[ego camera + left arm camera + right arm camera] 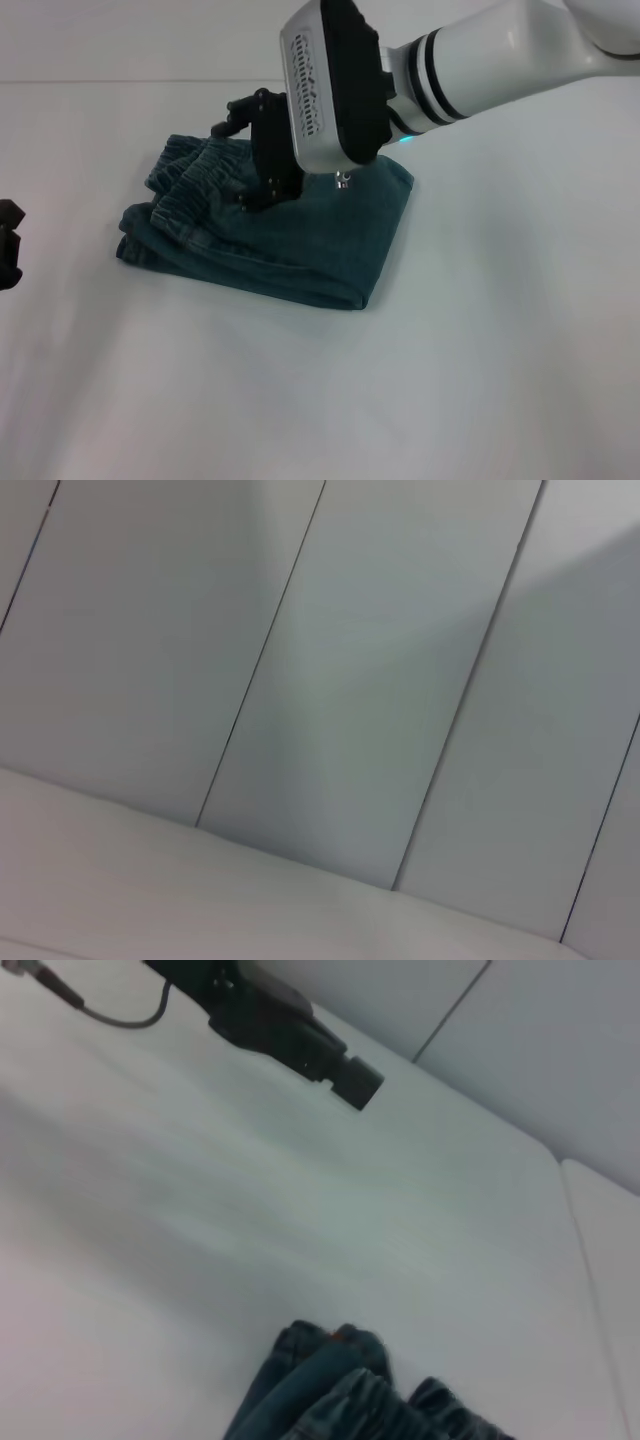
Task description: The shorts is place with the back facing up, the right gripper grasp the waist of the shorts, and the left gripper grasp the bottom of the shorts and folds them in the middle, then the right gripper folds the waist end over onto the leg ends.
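While the shorts point(290, 235) lie folded into a compact stack mid-table point(450, 380), waist point(195, 180) bunched on top at the robot's-left end, right gripper point(250, 150) sits over the stack's far edge by the waist; fingers look half open, prob not gripping cloth. Left gripper point(8, 245) parked well left of shorts, state can't tell.
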Robot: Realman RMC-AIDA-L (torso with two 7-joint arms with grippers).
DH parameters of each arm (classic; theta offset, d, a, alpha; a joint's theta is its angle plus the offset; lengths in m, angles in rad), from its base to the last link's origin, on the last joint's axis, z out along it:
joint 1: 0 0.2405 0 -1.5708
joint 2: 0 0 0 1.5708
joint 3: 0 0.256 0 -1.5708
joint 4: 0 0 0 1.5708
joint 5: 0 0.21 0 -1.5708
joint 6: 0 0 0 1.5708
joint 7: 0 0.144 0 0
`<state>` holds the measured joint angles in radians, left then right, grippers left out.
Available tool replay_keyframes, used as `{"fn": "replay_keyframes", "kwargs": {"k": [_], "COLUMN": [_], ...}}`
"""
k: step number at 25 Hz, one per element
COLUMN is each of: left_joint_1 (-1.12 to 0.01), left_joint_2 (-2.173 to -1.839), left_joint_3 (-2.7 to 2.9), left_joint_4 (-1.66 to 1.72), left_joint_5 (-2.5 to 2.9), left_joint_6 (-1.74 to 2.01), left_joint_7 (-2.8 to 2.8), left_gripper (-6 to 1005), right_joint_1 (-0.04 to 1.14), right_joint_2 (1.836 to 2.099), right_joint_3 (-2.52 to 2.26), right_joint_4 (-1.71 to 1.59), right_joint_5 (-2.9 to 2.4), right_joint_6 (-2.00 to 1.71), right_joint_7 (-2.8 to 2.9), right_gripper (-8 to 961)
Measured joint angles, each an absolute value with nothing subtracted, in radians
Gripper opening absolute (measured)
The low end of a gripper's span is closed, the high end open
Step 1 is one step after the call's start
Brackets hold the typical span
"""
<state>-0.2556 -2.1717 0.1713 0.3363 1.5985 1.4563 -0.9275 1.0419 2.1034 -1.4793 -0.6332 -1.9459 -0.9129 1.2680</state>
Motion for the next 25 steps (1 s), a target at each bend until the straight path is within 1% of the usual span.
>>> {"fn": "replay_keyframes", "kwargs": {"k": [3, 6, 9, 12, 14, 16, 19, 22, 25], "left_joint_1": [-0.256, -0.254, -0.254, -0.262, -0.272, -0.284, -0.302, -0.321, -0.332], "left_joint_2": [-2.171, -2.169, -2.165, -2.162, -2.159, -2.156, -2.142, -2.119, -2.108], "left_joint_3": [0.172, 0.180, 0.189, 0.195, 0.215, 0.241, 0.278, 0.293, 0.293], "left_joint_4": [0.335, 0.340, 0.363, 0.383, 0.404, 0.430, 0.477, 0.516, 0.547], "left_joint_5": [1.599, 1.607, 1.645, 1.700, 1.753, 1.807, 1.886, 1.973, 2.035], "left_joint_6": [1.464, 1.482, 1.509, 1.529, 1.537, 1.538, 1.542, 1.566, 1.603], "left_joint_7": [-0.898, -0.874, -0.870, -0.876, -0.899, -0.936, -1.023, -1.105, -1.148], "left_gripper": [67, 71, 75, 79, 81, 285, 334, 383, 432], "right_joint_1": [0.980, 0.866, 0.740, 0.616, 0.533, 0.466, 0.373, 0.318, 0.277], "right_joint_2": [2.098, 2.094, 2.093, 2.090, 2.089, 2.091, 2.097, 2.096, 2.097], "right_joint_3": [-1.462, -1.412, -1.352, -1.303, -1.284, -1.281, -1.294, -1.304, -1.304], "right_joint_4": [-0.716, -0.861, -0.970, -0.999, -0.997, -0.997, -0.996, -0.959, -0.909], "right_joint_5": [-1.937, -1.928, -1.885, -1.788, -1.721, -1.681, -1.631, -1.583, -1.522], "right_joint_6": [-0.916, -0.946, -1.005, -1.058, -1.106, -1.135, -1.165, -1.209, -1.245], "right_joint_7": [1.321, 1.404, 1.476, 1.507, 1.502, 1.480, 1.433, 1.354, 1.224], "right_gripper": [688, 834, 882, 930, 929, 927, 926, 925, 924]}}
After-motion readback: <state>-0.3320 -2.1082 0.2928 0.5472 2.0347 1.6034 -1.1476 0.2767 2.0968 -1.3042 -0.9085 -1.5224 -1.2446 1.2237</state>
